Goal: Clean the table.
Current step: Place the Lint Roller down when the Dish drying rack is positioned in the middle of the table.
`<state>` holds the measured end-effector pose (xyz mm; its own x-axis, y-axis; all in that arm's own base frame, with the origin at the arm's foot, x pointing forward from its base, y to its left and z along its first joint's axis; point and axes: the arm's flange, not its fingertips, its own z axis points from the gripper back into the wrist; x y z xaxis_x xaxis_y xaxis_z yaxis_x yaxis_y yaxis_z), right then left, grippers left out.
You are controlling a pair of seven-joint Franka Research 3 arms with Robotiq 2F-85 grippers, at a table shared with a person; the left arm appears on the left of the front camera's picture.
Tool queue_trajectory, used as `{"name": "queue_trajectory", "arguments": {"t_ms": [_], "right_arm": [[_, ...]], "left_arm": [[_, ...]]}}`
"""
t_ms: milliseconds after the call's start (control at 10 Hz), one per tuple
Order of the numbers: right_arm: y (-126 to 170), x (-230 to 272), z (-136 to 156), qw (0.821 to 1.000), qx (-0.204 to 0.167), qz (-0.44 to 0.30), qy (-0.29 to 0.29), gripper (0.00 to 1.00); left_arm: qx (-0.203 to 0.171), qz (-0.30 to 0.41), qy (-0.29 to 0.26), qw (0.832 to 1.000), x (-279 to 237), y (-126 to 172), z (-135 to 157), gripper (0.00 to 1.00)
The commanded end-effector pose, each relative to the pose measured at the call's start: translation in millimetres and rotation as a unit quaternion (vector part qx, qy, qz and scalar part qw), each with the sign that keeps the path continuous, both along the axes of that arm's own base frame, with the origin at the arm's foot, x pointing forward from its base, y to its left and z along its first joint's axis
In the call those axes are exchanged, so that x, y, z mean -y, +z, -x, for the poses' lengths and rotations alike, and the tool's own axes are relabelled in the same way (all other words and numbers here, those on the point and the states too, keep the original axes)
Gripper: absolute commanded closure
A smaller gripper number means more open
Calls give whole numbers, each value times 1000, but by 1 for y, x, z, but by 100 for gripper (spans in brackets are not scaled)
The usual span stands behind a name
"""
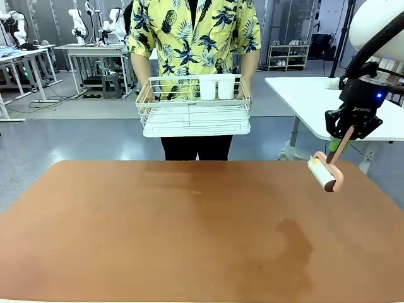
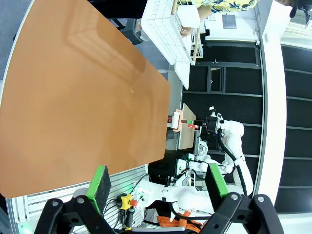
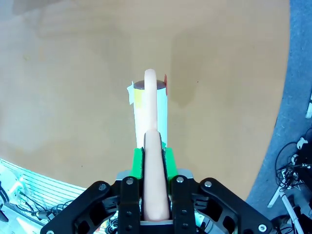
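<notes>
Clamped between the green pads of the right gripper [image 1: 346, 140], a pink-handled lint roller [image 1: 328, 170] hangs with its white roll just above the far right part of the table [image 1: 189, 233], not yet touching the surface as far as the front view tells. From the right wrist view the roller [image 3: 150, 117] runs straight out from the closed fingers [image 3: 138, 163], its shadow falling on the wood beyond it. The reddish-brown table spreads across the foreground between the robot and a person in a yellow print shirt [image 1: 189, 38], who stands at the far edge holding a white wire rack [image 1: 194, 107] with two white cups [image 1: 216, 87] clear of the top. The left gripper [image 2: 158, 187] hangs high over the near side with its jaws spread wide and nothing between them.

The risk, judging from here, lies in the descent: pressed down at a slant, the roll could skid rather than turn, or the slim handle could twist in the grip. The near right of the tabletop may also be missed if the strokes stay near the far edge.
</notes>
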<state>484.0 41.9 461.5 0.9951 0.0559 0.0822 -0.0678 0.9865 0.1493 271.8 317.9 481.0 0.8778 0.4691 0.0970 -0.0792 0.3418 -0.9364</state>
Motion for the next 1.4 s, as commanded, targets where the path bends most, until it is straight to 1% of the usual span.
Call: {"name": "queue_trajectory", "arguments": {"t_ms": [0, 1300], "right_arm": [[4, -1, 1, 1000, -1, 4, -3, 79], [4, -1, 1, 1000, -1, 4, -3, 79]], "left_arm": [[10, 0, -1, 1000, 0, 0, 3, 0], [10, 0, -1, 1000, 0, 0, 3, 0]]}}
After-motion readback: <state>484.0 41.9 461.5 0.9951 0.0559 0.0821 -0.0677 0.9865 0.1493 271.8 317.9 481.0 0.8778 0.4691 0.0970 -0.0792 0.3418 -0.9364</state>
